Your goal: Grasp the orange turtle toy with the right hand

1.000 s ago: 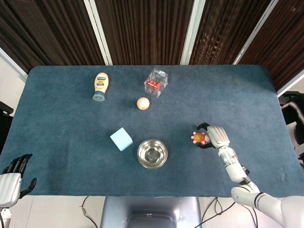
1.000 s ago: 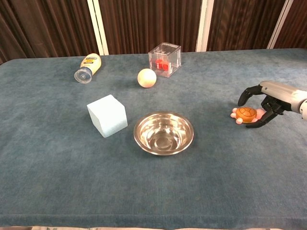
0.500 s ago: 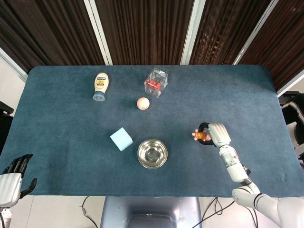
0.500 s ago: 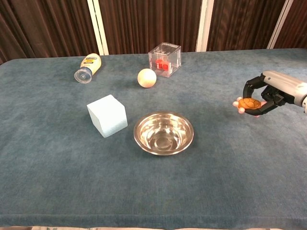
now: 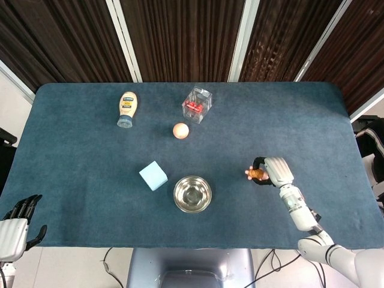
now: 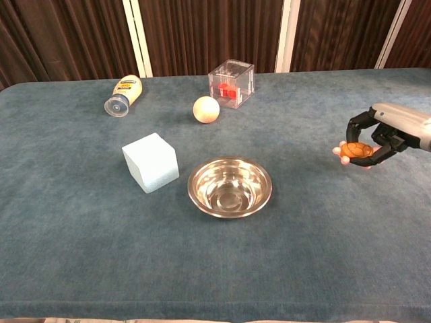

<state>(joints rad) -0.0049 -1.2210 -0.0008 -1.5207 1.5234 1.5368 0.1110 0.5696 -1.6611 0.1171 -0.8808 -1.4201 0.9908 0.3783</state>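
The orange turtle toy (image 5: 257,174) (image 6: 354,151) hangs above the blue cloth at the table's right side, held in my right hand (image 5: 271,171) (image 6: 381,133). Dark fingers curl around it from above and below, and its pale feet poke out to the left. My left hand (image 5: 16,223) stays off the table's near left corner with its fingers apart and nothing in it; the chest view does not show it.
A steel bowl (image 5: 192,194) (image 6: 229,186) sits left of the turtle, near the front. A light blue cube (image 5: 153,175), a cream ball (image 5: 180,130), a clear box with red pieces (image 5: 197,104) and a lying mayonnaise bottle (image 5: 126,108) are further left and back.
My right hand closed its fingers around the turtle and lifted it off the cloth, shifting slightly right. The left hand has not moved.
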